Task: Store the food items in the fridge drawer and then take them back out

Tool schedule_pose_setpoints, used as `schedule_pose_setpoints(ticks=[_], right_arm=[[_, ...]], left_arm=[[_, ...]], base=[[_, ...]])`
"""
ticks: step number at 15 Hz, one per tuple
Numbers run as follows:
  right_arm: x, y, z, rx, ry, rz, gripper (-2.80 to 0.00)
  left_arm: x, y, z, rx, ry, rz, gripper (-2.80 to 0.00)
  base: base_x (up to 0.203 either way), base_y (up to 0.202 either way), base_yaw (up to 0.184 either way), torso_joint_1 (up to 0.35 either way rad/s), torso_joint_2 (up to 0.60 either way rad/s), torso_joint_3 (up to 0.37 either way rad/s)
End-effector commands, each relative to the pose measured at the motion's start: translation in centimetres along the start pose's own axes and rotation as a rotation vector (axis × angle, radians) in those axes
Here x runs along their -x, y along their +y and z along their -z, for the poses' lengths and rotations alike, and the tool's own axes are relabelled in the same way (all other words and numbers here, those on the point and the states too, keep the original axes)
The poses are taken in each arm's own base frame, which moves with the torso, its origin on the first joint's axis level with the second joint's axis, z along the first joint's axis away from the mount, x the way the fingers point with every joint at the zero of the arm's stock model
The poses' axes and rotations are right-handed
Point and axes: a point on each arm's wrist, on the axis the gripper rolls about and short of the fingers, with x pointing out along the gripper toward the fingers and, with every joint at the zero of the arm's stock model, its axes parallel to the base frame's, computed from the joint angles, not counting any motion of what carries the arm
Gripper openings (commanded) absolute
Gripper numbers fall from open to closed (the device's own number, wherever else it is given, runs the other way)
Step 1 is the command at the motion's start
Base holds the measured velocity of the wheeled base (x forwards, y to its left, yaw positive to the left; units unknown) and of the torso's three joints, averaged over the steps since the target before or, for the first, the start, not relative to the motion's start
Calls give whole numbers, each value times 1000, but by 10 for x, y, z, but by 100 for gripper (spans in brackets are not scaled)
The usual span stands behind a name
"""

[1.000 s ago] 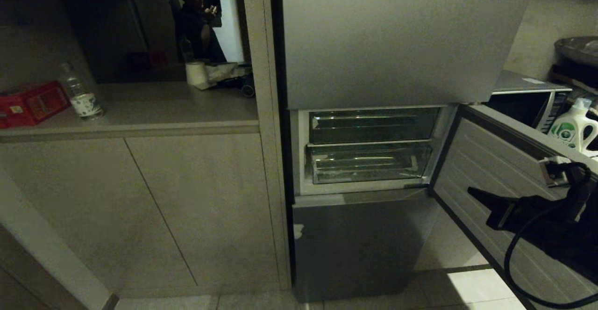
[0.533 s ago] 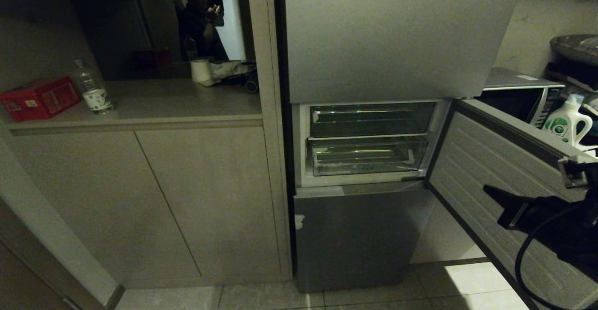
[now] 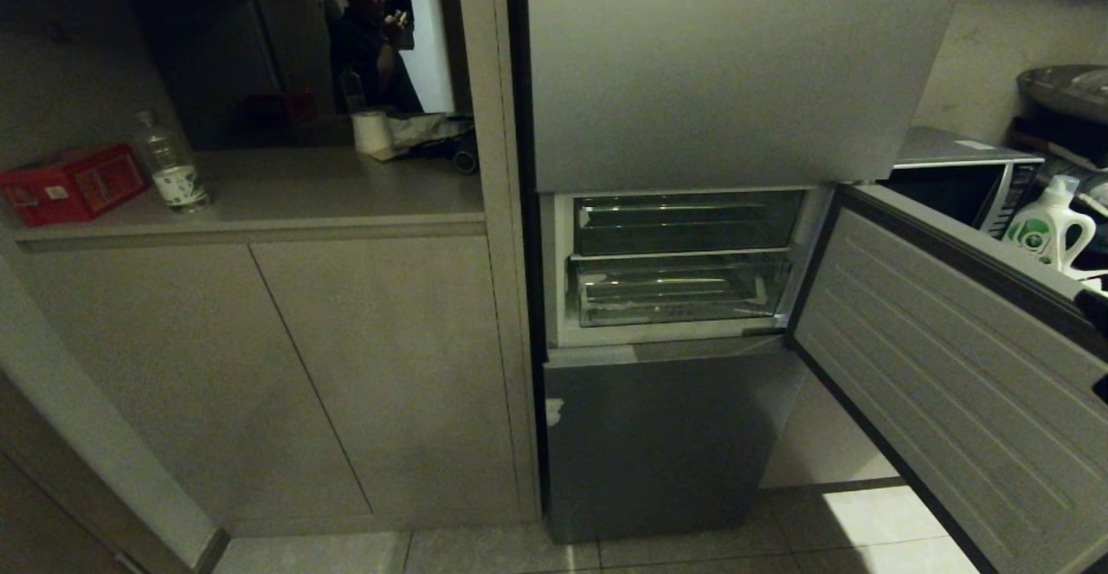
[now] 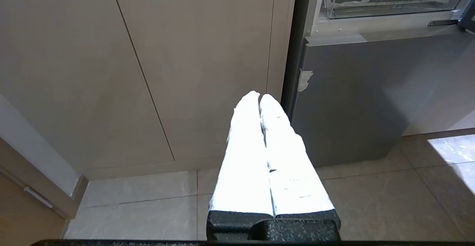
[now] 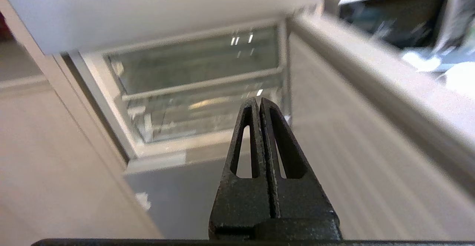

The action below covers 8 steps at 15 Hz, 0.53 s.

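Grey fridge (image 3: 666, 444) stands right of a beige cabinet (image 3: 286, 366), its middle door (image 3: 943, 366) swung open to the right. Inside the open compartment sits a shallow clear tray (image 3: 688, 222) with the fridge drawer (image 3: 679, 290) directly below it, pushed in and transparent; no food pieces can be made out in it or anywhere else. On the cabinet's counter, at far left, a red box (image 3: 74, 183) lies beside a water bottle (image 3: 171, 163), with a paper roll (image 3: 370, 131) farther back. Right of the fridge are a microwave (image 3: 961, 177) and a white detergent bottle (image 3: 1043, 226).

Left gripper (image 4: 259, 97) hangs low in front of the cabinet doors, near the fridge's lower panel, its white-wrapped fingers (image 4: 245, 157) pressed together and empty. Right gripper (image 5: 258, 100) points toward the open compartment, beside the door's inner face, its black jaws closed with nothing between them.
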Motion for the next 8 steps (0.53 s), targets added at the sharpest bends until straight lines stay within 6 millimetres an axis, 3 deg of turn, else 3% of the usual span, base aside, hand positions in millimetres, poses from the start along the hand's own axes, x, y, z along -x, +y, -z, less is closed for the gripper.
schedule_pose_setpoints(ticks=[1, 5, 8], right_arm=[[46, 3, -34, 35, -140, 69, -280], [59, -28, -58, -3, -55, 417, -280], [49, -84, -55, -143, 95, 513, -280]], left_arm=[[0, 0, 0, 0, 0, 0, -280], [0, 0, 0, 0, 0, 0, -280], [0, 0, 0, 0, 0, 0, -280]], base=[[0, 0, 0, 0, 0, 0], [0, 0, 0, 0, 0, 0], [0, 0, 0, 0, 0, 0]])
